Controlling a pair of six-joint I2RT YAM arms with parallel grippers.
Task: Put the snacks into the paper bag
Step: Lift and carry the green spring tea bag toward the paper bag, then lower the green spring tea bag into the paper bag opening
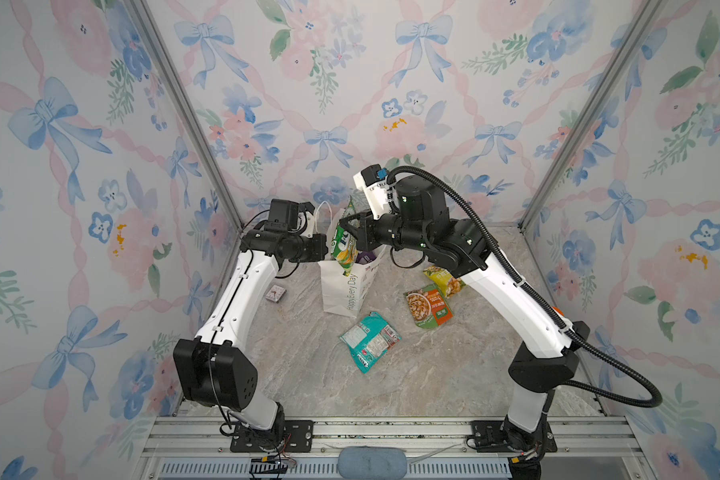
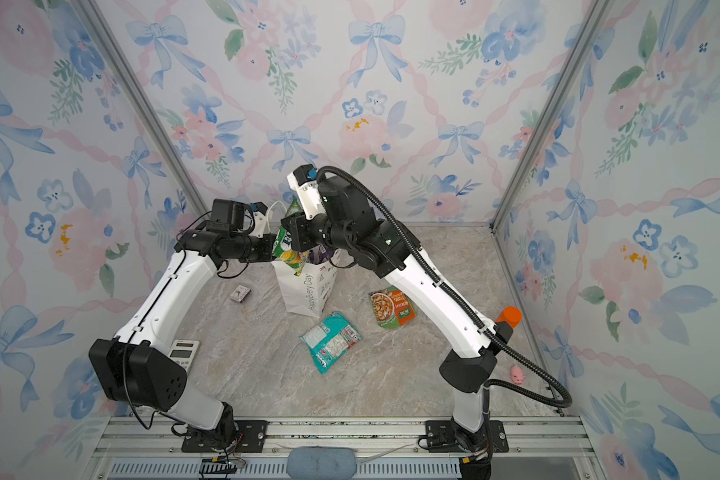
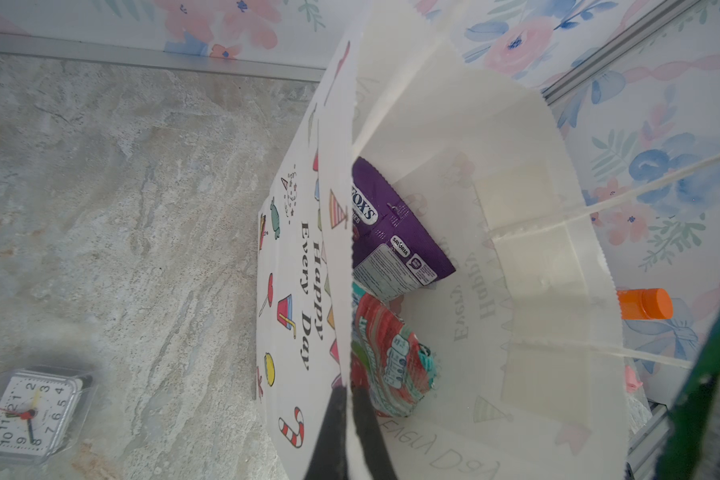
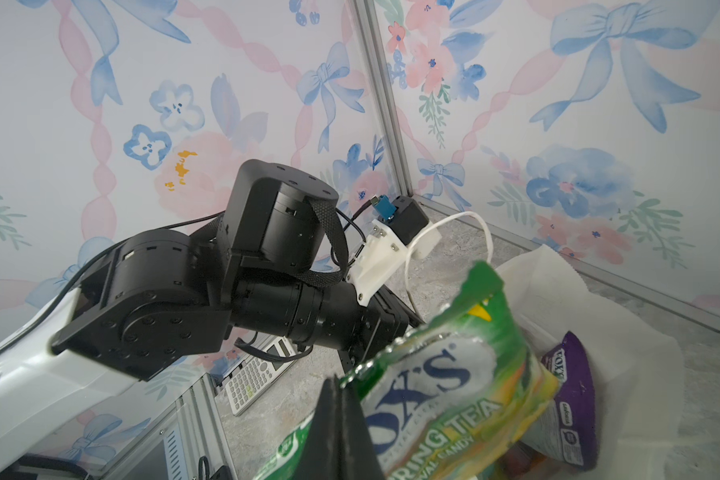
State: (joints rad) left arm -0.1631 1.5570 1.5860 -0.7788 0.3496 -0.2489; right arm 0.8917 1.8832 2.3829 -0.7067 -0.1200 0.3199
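Two snacks already lie inside the paper bag (image 1: pixel 339 291) — a purple FOX'S packet (image 3: pixel 395 237) and, beneath it, a red-and-teal packet (image 3: pixel 391 353). On the bag's rim the left pincer (image 3: pixel 348 395) is clamped tight, probably to keep the mouth open and the bag upright. By one edge the right pincer (image 4: pixel 341 392) grips a green FOX'S Spring Tea packet (image 4: pixel 445 382), lower end hanging above the bag — seemingly ready for release. A teal packet (image 1: pixel 370 340), a nut packet (image 1: pixel 428 306) and a yellow packet (image 1: pixel 443 279) wait on the worktop (image 1: pixel 433 374).
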